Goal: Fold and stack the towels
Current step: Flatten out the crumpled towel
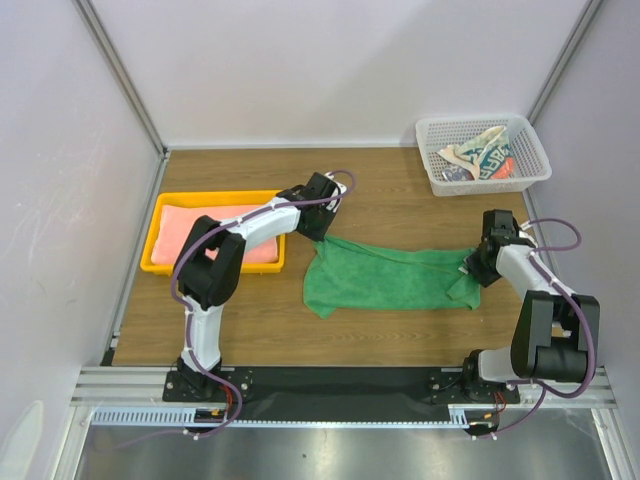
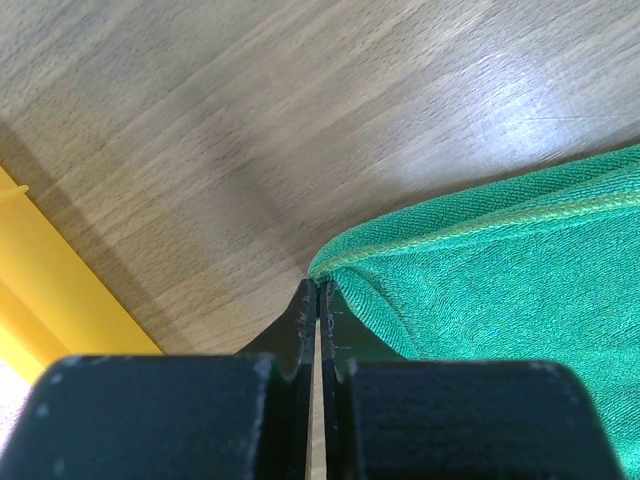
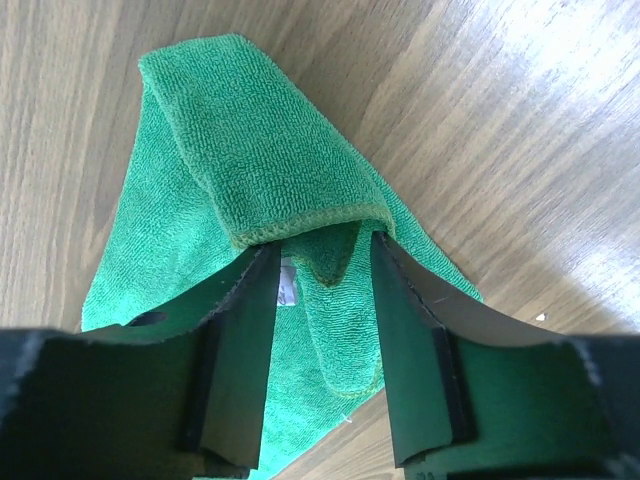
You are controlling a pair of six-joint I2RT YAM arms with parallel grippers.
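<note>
Centre strip: green towel (image 1: 385,278) is lying spread across the middle of the table (image 1: 400,185), spanning from one gripper to the other.
Far strip: bare wood is running behind the towel, passable from tray to basket.
Near strip: bare wood is lying between the towel and the arm bases.
Left side: yellow tray (image 1: 152,262) is sitting near the left wall (image 1: 60,180), raised rim blocking; left arm (image 1: 250,225) is crossing above it.
Far right corner: white mesh basket (image 1: 430,150) is filling it.
Left gripper (image 2: 318,290): jaws are pressing together on the towel's corner, beside the tray.
Right gripper (image 3: 322,250): jaws are standing apart, the towel's folded edge lying in the gap.
</note>
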